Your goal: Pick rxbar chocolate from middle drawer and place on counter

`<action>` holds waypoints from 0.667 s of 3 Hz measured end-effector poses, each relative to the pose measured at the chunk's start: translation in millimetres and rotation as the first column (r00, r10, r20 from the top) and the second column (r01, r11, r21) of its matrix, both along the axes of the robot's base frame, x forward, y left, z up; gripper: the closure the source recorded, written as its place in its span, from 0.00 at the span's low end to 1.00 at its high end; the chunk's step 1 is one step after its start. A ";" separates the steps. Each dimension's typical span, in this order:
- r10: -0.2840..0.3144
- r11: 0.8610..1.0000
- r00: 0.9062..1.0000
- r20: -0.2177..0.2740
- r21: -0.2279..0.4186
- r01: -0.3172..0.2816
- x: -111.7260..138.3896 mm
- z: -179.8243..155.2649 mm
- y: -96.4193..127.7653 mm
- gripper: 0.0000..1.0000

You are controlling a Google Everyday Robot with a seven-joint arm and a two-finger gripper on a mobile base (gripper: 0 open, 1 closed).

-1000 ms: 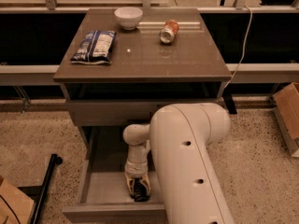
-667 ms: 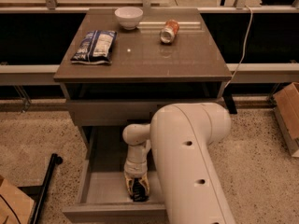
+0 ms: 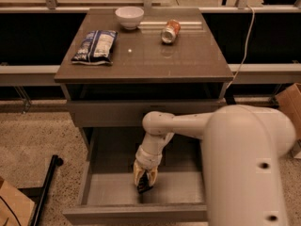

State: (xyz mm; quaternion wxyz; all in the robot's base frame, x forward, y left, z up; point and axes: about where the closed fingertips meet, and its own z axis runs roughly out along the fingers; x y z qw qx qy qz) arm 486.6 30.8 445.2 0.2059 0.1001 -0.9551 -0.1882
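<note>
rxbar chocolate (image 3: 142,188): small, slim black wrapped bar, standing roughly on end. It is pinched between the two yellowish fingers and sits inside the middle drawer, near its front wall and about mid-width. Whether it touches the drawer floor cannot be told.
middle drawer (image 3: 106,192): wide grey-brown cabinet drawer with a plain handleless front, pulled out. It has a pale grey inner floor and low side walls.
counter (image 3: 155,55): glossy grey-brown flat rectangular cabinet top with a thin dark edge, slightly reflective. It lies above and behind the middle drawer.
gripper (image 3: 144,181): points down inside the middle drawer, clamped on the rxbar chocolate, tips low over the drawer floor.
</note>
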 end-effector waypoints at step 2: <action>0.069 0.949 0.981 0.184 0.291 -0.121 15.2 110.2 -36.7 1.00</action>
